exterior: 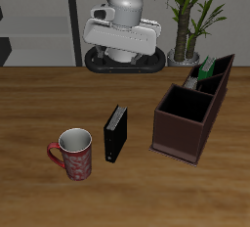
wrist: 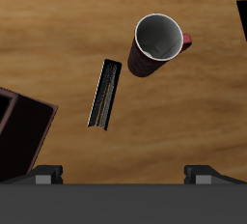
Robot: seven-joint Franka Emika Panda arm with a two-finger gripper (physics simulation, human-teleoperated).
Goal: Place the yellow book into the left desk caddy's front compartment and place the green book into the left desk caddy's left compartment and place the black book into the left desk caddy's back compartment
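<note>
Wooden table (exterior: 39, 113), grey back wall (exterior: 39, 21)

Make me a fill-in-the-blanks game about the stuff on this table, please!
1. The black book stands between the left desk caddy and the ____.
2. A green book already sits inside the ____.
3. The mug has its open end facing ____.
4. The gripper is holding ____.

Missing words: mug; caddy; up; nothing
</note>
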